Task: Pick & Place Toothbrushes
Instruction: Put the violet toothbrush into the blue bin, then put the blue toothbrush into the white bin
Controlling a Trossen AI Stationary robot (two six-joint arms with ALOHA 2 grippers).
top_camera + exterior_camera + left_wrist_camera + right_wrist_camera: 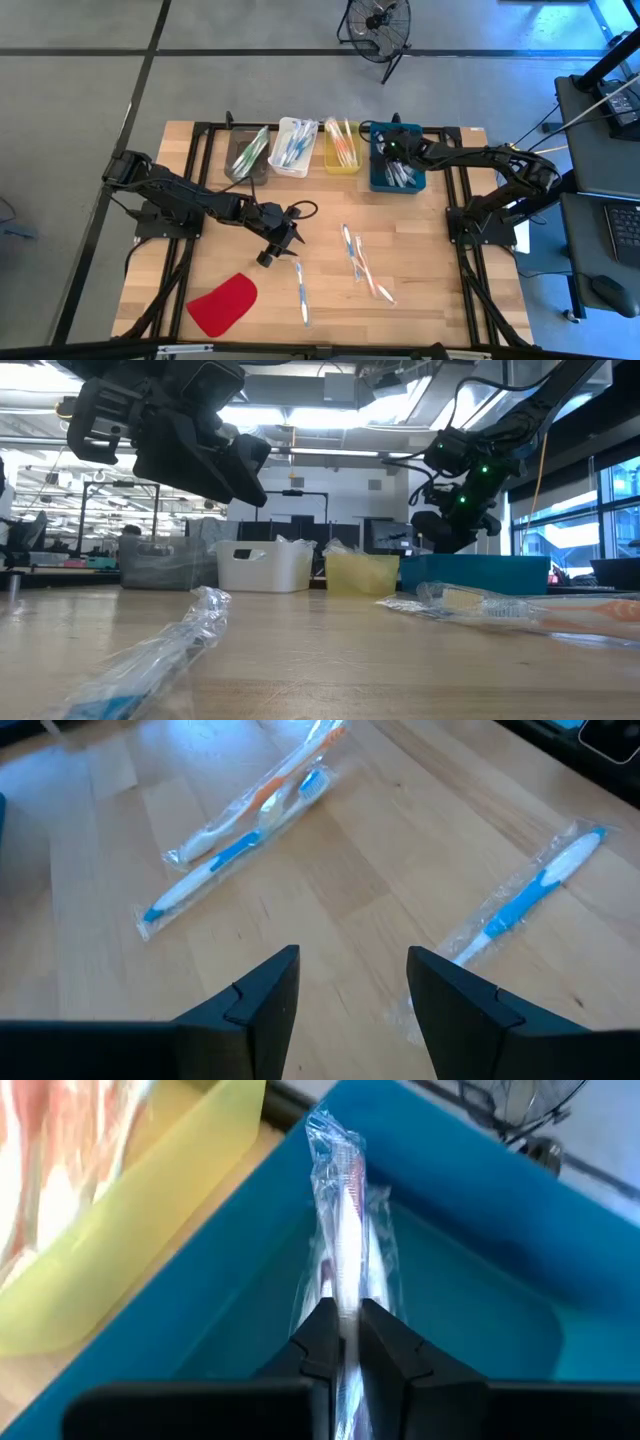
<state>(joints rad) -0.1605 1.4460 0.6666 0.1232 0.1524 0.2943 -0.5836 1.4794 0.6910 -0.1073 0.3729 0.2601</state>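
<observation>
My right gripper (396,150) is over the blue bin (378,180) at the table's far side, shut on a plastic-wrapped toothbrush with pinkish parts (343,1210). My left gripper (272,250) is open and empty above the table's middle; in its wrist view (350,990) a wrapped blue toothbrush (530,895) lies on the wood just beyond its fingers, and a blue and an orange one (250,815) lie together farther off. In the high view these are the blue toothbrush (301,292) and the pair (360,262). More toothbrushes lie in the bins. My right gripper pinches the wrapped toothbrush (345,1305) between its two fingers. The toothbrush runs on along the fingers and sticks out past their tips, clear above the blue bin's inside (470,1330). Which part of it lies between the fingers is hidden by the fingers.
Four bins stand in a row at the far edge: grey (248,155), white (293,147), yellow (342,148) and blue. A flat red piece (222,305) lies at the near left. Bare wood lies between the loose toothbrushes and the bins.
</observation>
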